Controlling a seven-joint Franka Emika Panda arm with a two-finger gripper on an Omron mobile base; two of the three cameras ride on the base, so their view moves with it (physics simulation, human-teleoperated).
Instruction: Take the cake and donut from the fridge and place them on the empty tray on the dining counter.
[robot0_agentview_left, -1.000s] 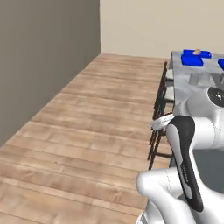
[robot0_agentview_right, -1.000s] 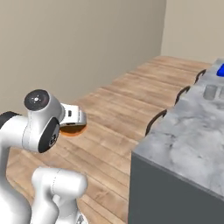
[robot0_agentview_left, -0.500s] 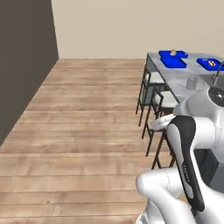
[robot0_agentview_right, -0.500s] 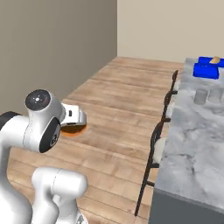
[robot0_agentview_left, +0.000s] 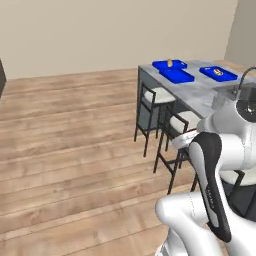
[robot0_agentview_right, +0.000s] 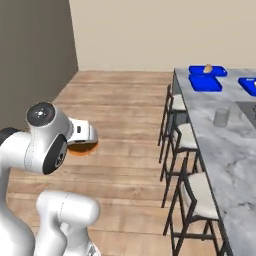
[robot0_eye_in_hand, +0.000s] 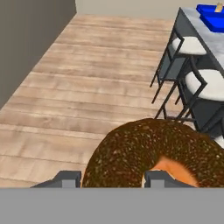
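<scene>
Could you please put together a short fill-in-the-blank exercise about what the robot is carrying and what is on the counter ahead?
1. The gripper is closed on a glazed ____.
2. The trays on the dining counter are coloured ____.
3. Along the counter's side stand several ____ with white seats.
4. In the right base view, the empty tray lies ____ to the camera than the tray with bread.

Missing words: donut; blue; stools; nearer

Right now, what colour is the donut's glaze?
Dark brown, speckled, on the round ring donut; hand view.
</scene>
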